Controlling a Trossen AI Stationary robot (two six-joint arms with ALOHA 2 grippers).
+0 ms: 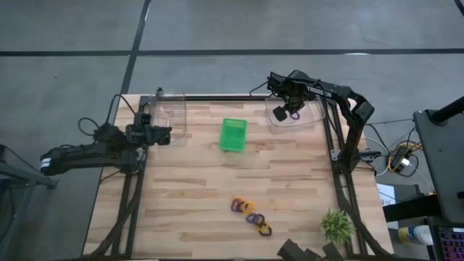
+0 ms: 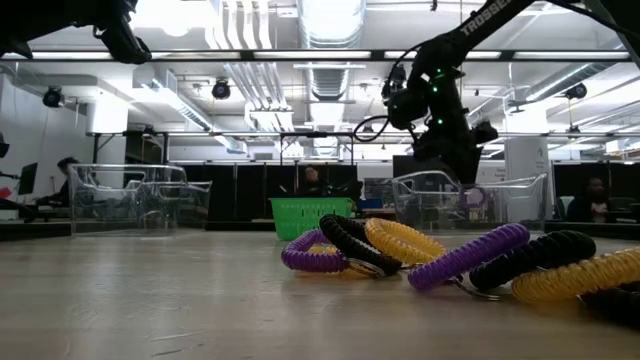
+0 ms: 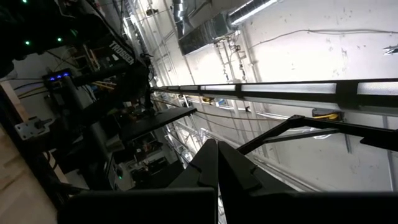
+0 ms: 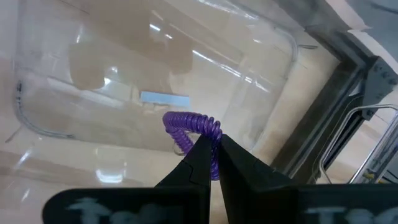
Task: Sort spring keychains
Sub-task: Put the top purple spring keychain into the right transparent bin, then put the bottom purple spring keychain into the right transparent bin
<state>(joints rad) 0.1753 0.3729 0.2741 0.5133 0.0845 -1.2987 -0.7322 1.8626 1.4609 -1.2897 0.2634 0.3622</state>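
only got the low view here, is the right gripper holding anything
Observer: Yes, the right gripper is shut on a purple keychain.
Operator: where is it over
Observer: Above the clear bin at the table's far right corner.
Operator: and the left arm
Observer: The left gripper hangs by the other clear bin at the far left, holding nothing.
Operator: how many piles left
Observer: Two small clusters lie near the front.

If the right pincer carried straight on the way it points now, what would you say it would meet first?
Most likely the floor of the clear bin below it. The right pincer, shut on a purple keychain, points down into that bin, and nothing else shows in the line. How far off the bin's floor lies is unclear.
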